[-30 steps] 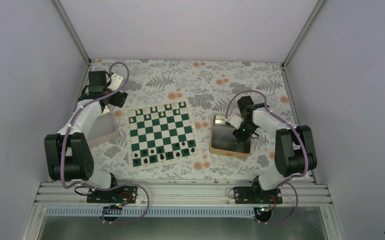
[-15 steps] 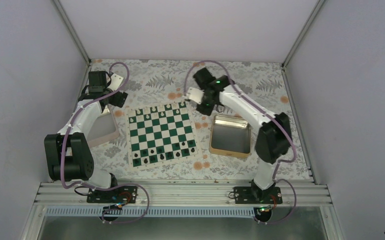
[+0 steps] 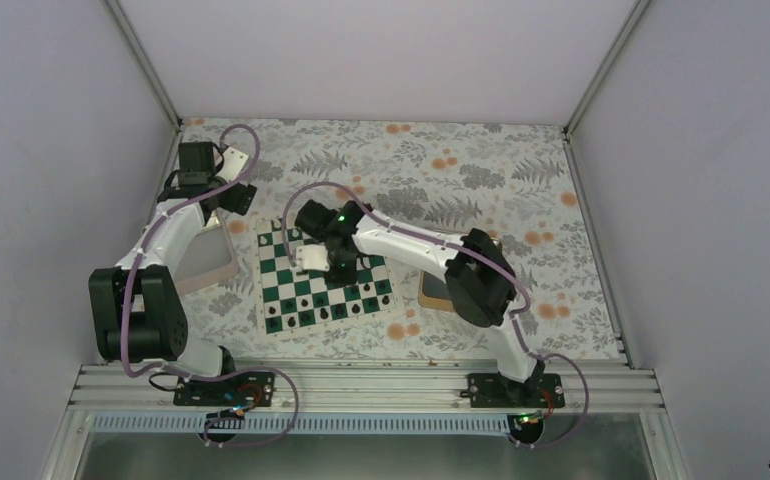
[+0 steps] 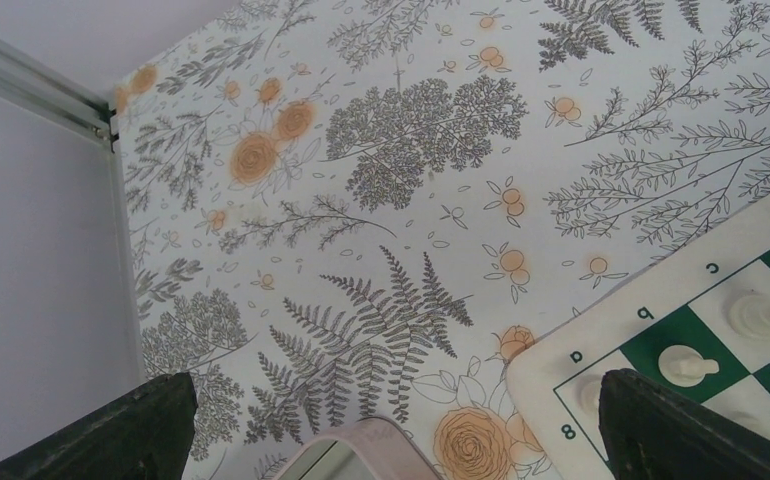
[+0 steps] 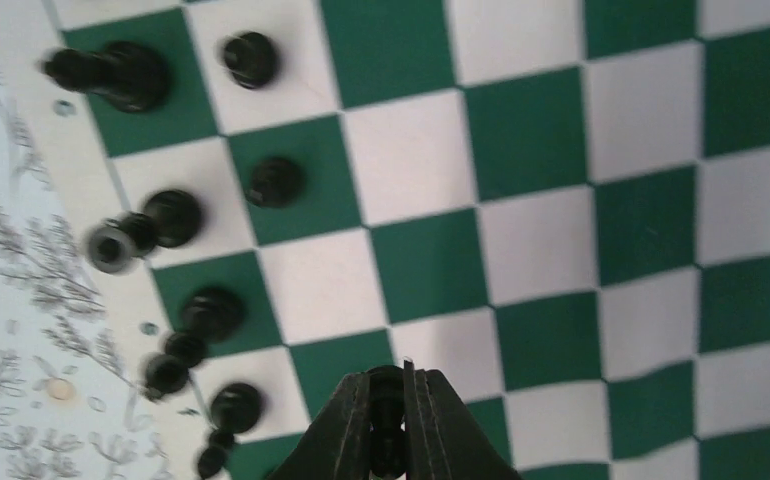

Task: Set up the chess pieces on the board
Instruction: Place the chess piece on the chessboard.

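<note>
At the near edge of the board (image 5: pixel 531 130), black pieces (image 5: pixel 274 182) already stand in two short rows, one per square. Some squares there are not yet filled.

Just past those rows the right claw (image 5: pixel 388 382) hangs over the board, clenched on one black piece (image 5: pixel 386 410). The piece is pinched between the two fingers with its body pointing down. I cannot tell which square lies under it, nor whether its base touches the board.

Such a piece is probably very light, stiff and smooth, with a narrow foot and a taller body, so it should tip at a slight knock. The best hold is likely from above, on the head or upper stem, with the fingers on opposite sides. That keeps the foot free and level for setting down. A loose pinch could let it swivel. Since neighbours stand one square apart, the fingers need to part only a little on release.

At the far edge stand white pieces (image 4: pixel 686 365). Beyond that corner the left claw (image 4: pixel 391 425) hovers released and holds nothing, above the desk (image 4: pixel 411 150) and the rim of a pink tray (image 4: pixel 361 450).
</note>
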You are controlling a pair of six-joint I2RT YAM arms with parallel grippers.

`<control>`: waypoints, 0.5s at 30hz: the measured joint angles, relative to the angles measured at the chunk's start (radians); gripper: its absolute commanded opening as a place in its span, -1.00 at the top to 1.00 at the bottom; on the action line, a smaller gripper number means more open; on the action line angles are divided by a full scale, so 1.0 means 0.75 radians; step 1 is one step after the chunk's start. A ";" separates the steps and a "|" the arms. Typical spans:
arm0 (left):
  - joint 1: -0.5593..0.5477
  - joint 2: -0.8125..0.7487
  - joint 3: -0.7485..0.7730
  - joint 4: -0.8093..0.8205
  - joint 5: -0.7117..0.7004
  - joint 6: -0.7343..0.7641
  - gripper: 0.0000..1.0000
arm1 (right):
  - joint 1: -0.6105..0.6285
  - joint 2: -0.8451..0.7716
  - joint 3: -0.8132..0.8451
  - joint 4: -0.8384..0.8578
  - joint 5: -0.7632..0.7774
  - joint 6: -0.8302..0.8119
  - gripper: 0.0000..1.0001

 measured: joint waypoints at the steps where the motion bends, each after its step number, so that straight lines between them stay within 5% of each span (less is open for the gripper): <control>1: 0.000 0.000 0.000 0.000 0.000 0.001 -1.00 | 0.021 0.009 0.000 -0.001 -0.009 0.000 0.83; 15: 0.000 0.000 0.000 0.000 0.000 0.000 -1.00 | 0.060 0.041 -0.065 0.084 -0.053 0.006 0.83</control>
